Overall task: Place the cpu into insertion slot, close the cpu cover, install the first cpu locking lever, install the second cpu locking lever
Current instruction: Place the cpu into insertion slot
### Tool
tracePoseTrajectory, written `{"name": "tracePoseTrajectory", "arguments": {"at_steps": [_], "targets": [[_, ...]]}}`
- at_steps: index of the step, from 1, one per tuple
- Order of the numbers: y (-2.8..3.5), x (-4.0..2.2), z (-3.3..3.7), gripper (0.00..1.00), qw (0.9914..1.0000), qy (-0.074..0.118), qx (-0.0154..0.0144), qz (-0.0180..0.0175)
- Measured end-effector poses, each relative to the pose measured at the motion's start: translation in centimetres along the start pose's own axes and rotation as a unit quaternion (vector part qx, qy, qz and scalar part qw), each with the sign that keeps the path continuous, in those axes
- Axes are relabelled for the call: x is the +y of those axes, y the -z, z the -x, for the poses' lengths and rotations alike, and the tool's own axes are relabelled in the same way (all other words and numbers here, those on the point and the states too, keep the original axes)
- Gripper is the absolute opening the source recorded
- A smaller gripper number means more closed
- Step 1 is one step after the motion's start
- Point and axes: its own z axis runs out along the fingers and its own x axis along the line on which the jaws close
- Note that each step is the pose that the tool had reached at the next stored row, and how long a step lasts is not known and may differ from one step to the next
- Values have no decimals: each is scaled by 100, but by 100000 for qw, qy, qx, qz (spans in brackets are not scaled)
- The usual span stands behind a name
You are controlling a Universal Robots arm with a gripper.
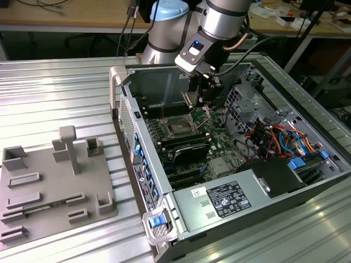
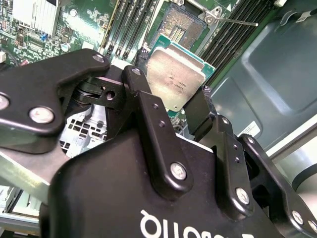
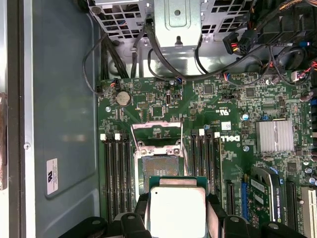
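End effector was clamped on the cpu, hovering near the insertion slot, cpu cover flipped up.

Robotics lab: ribbed metal bench, cable-strewn desks, opened computer case.

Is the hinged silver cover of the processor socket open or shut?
Open: the thin silver cover frame is swung back, leaving the dark socket bare.

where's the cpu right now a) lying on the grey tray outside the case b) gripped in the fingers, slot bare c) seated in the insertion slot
B: the cpu is clamped between the fingers, and the insertion slot shows bare contacts.
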Motion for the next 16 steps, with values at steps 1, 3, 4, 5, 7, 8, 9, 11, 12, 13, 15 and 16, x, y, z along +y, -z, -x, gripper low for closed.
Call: {"name": "tracePoseTrajectory", "arguments": {"at_steps": [1, 3, 4, 5, 7, 8, 9, 11, 12, 13, 15, 16], "targets": [[0, 0, 0, 55, 100000, -2, 0, 0], [-1, 0, 0, 55, 100000, 1, 4, -6], [-1, 0, 0, 55, 100000, -2, 7, -21], [-1, 0, 0, 55, 100000, 0, 4, -49], [-1, 0, 0, 55, 100000, 0, 4, -115], [-1, 0, 0, 55, 100000, -5, 0, -152], [-1, 0, 0, 55, 100000, -5, 0, -170], [-1, 0, 0, 55, 100000, -6, -1, -217], [-1, 0, 0, 55, 100000, -6, -4, -244], [-1, 0, 0, 55, 100000, -8, -5, -257], [-1, 0, 0, 55, 100000, -8, -7, -314], [-1, 0, 0, 55, 99999, -6, -4, -334]]}}
